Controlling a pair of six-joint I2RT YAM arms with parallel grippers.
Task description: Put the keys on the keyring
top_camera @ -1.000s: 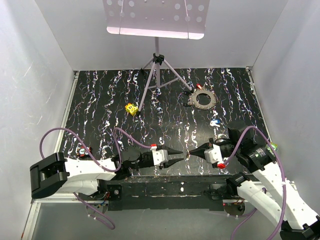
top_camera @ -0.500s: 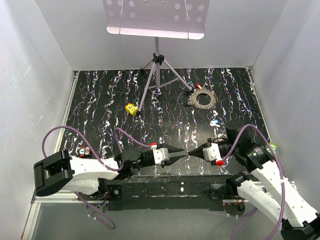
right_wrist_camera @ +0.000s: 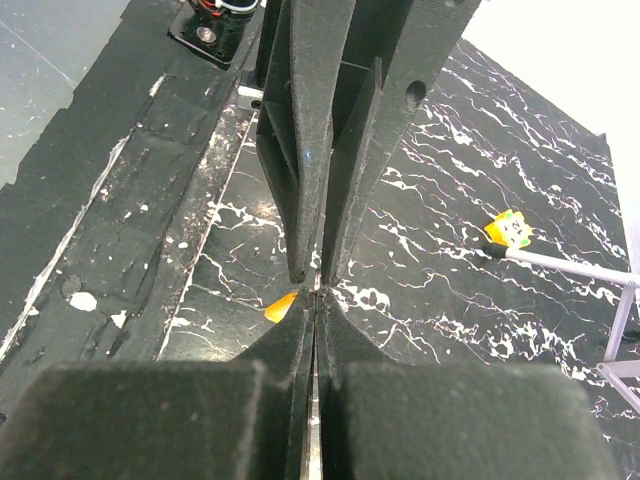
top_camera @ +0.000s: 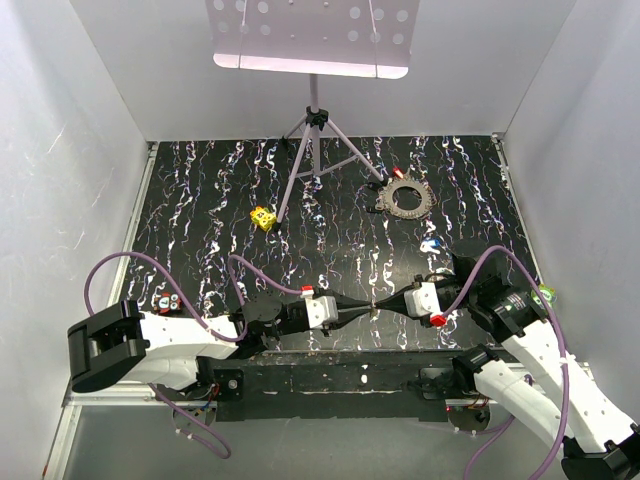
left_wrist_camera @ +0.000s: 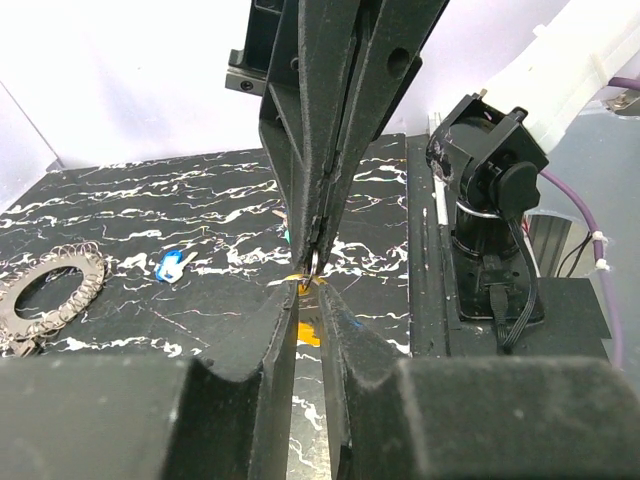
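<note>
My right pincer [top_camera: 378, 306] is clamped on the orange key [right_wrist_camera: 281, 305]. My left pincer [top_camera: 366, 309] meets its tip, jaws nearly together; I cannot tell whether it grips.

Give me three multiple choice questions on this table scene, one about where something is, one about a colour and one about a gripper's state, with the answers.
1. Where does the grey wire keyring fringed with dull metal keys lie?
A) far right on the black marbled table, beside a foot of the thin metal tripod
B) at the near left corner
C) hung on the tripod's top

2. What colour is the head of the small loose key between that keyring and the right gripper?
A) green
B) blue
C) red

3. How is the right gripper?
A) wide open over the keyring
B) shut on a small orange-headed key, tip to tip with the left gripper
C) out of view

Answers:
1 A: the top view shows it by the tripod foot.
2 B: its plastic head is blue.
3 B: the right wrist view shows its fingers pressed together.
</note>
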